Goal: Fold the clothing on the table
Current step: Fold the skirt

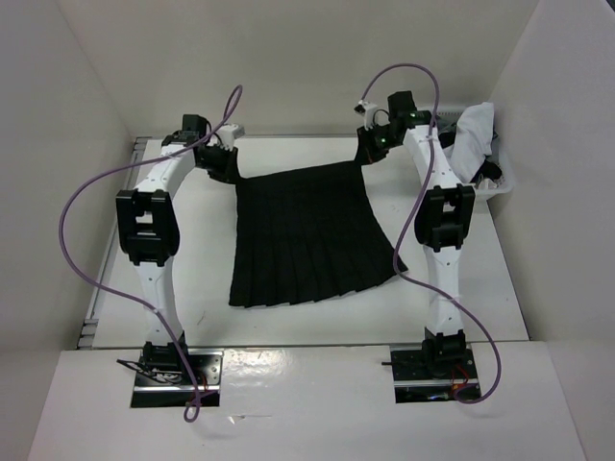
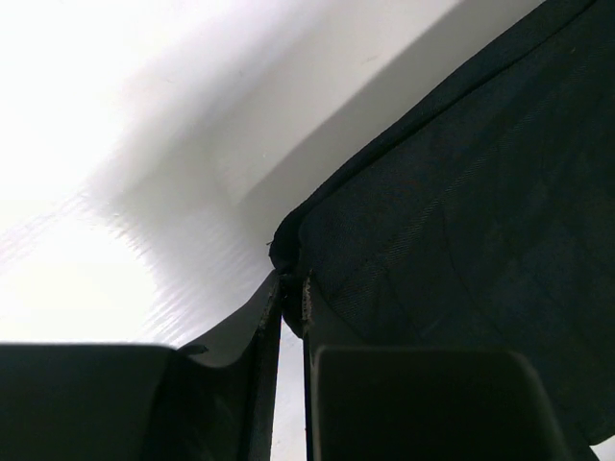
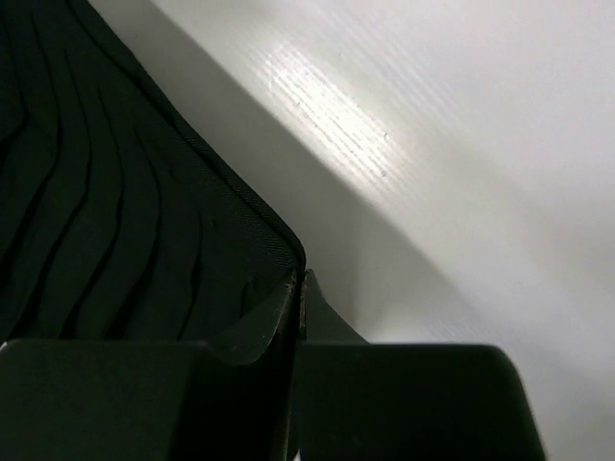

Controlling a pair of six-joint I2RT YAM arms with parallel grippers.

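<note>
Two corners pinched, no fold made yet. The left gripper (image 2: pixel 291 288) is clamped on one waistband corner of the skirt (image 1: pixel 312 235), and the right gripper (image 3: pixel 299 280) pinches the other (far edge sags a bit between them). The skirt lies spread mid table (image 1: pixel 207 269), hem nearest the arms. It is black, finely pleated, trapezoid. All the folding is left, I'd judge.

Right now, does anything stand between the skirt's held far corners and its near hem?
Nothing visible does. The left gripper and the right gripper each pinch a far corner of the skirt; nothing lies on its fabric.
</note>
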